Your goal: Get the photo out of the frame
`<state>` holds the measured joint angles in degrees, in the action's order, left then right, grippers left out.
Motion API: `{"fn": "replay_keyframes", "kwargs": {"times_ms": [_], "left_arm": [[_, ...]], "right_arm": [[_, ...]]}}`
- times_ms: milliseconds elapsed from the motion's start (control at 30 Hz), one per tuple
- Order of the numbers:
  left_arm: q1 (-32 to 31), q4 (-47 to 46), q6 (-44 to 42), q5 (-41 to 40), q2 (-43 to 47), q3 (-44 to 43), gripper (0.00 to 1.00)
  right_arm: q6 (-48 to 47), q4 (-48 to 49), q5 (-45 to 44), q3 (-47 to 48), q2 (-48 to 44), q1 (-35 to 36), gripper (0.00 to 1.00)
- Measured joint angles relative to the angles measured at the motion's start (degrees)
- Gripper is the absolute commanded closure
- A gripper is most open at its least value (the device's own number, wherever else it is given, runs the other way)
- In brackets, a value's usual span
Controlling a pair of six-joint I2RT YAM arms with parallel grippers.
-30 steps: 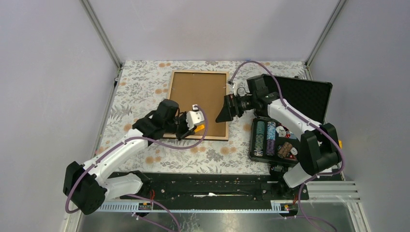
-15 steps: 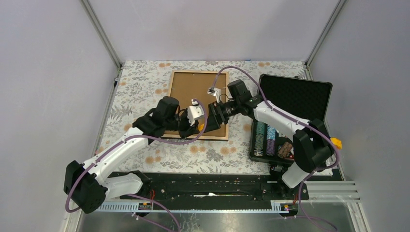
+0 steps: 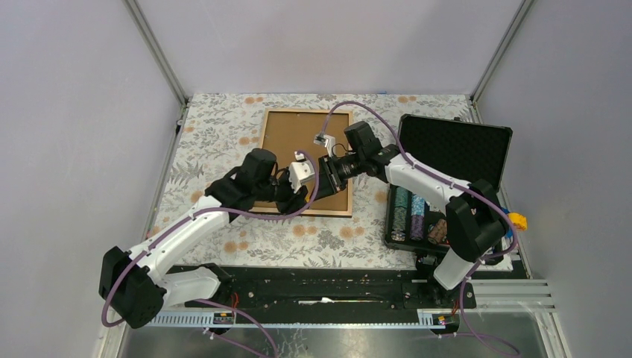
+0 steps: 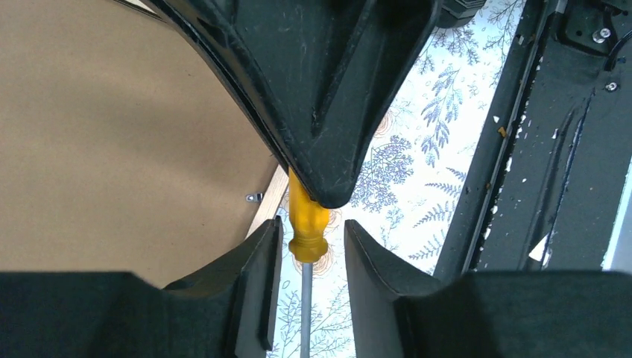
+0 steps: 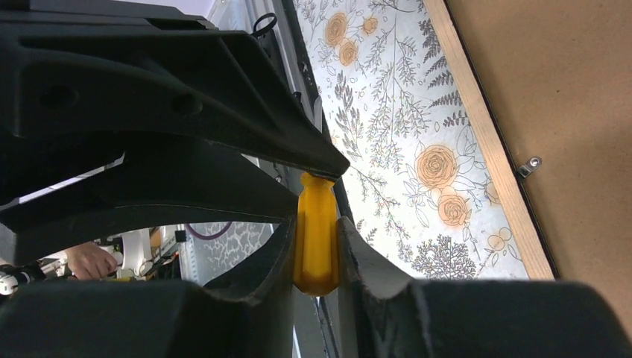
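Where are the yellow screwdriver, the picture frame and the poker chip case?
yellow screwdriver (image 4: pixel 307 224), left wrist view, on its handle.
frame (image 3: pixel 298 130), top view, on its brown backing.
poker chip case (image 3: pixel 456 149), top view, on its open lid.

Pale grey walls (image 3: pixel 335 45) on three sides, aluminium corner posts (image 3: pixel 158 54). Floral tablecloth (image 3: pixel 216 134). Black rail (image 3: pixel 335 283) along near edge. Light even.

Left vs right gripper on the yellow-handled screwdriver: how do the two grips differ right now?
The right gripper has its fingers pressed against both sides of the yellow-handled screwdriver. The left gripper only straddles it, with gaps on both sides. The right gripper sits on the thick handle, the left gripper around the handle's end and the metal shaft. Both meet above the right side of the brown-backed picture frame.
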<state>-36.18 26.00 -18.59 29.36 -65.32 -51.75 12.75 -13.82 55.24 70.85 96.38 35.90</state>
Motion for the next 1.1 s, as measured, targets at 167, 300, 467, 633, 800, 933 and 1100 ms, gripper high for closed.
{"fn": "replay_keyframes", "kwargs": {"times_ms": [167,300,467,633,800,933,1100], "left_arm": [[2.1,1.2,-0.3,0.4,0.8,0.1,0.47],[5.2,3.4,-2.1,0.4,2.6,0.3,0.51],[5.7,5.3,-4.0,0.8,4.3,2.0,0.58],[5.7,6.1,-4.5,3.1,4.1,2.3,0.83],[5.6,6.7,-4.6,6.3,3.1,2.3,1.0],[5.6,6.5,-4.4,7.8,2.1,2.3,1.0],[5.5,6.5,-3.9,10.3,1.6,2.2,1.0]], "right_arm": [[0.0,0.4,-0.2,0.0,-0.1,-0.1,1.0],[0.0,0.4,-0.2,-0.5,-1.3,-0.1,1.0],[0.0,0.6,0.6,-0.8,-2.7,-0.2,1.0],[0.1,0.9,1.4,-0.9,-2.9,-0.3,0.9],[0.4,1.2,1.6,-1.2,-2.9,-0.4,0.45],[0.9,1.7,2.1,-1.8,-2.9,-0.3,0.37],[1.0,2.0,2.9,-2.0,-2.9,-0.2,0.37]]}}
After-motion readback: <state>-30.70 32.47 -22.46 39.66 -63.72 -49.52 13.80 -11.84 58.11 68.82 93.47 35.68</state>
